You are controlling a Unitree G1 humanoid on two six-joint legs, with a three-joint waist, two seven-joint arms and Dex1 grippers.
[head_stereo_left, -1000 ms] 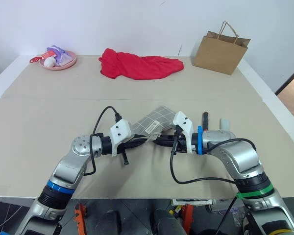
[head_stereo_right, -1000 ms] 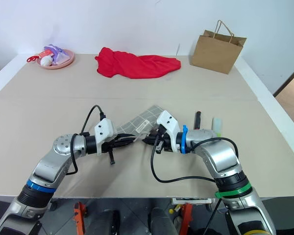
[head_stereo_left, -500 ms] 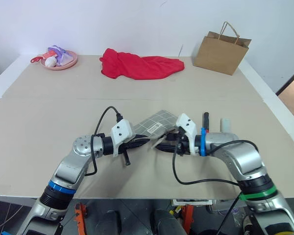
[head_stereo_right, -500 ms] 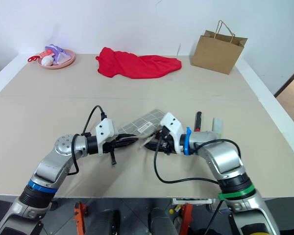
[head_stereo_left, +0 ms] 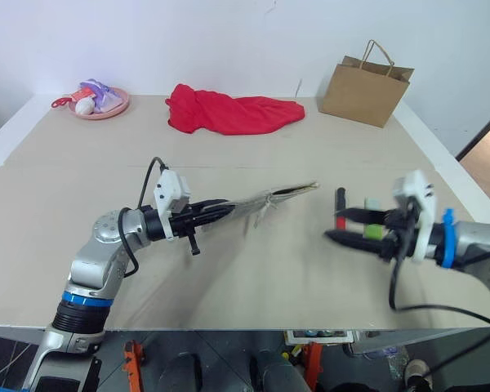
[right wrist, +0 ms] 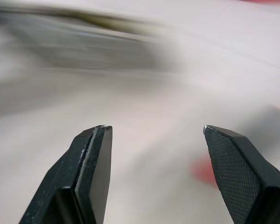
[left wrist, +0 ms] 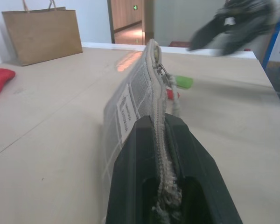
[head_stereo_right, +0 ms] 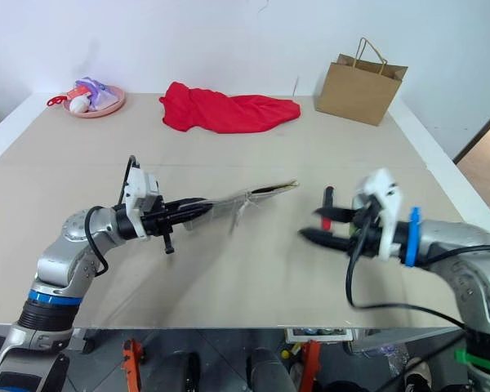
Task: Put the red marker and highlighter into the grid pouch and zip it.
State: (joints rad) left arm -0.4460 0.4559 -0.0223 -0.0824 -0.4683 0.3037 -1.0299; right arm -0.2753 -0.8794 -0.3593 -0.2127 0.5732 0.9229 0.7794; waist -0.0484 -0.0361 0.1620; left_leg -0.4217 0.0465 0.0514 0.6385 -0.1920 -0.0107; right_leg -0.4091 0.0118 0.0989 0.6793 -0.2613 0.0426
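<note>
Your left claw (head_stereo_left: 220,211) is clamped on the grid pouch (head_stereo_left: 265,199), held edge-up above the surface (head_stereo_left: 229,147). Your right claw (head_stereo_left: 336,226), spread open and empty, hovers just beside the red marker (head_stereo_left: 340,208) and highlighter (head_stereo_left: 374,231).

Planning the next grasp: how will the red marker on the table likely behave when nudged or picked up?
The red marker looks slim and straight, so probably stiff and light. Its round barrel lies flat on the smooth table, so a sideways nudge may roll it. The open right gripper hovers by it; a narrow stick could slip from the fingers.
</note>
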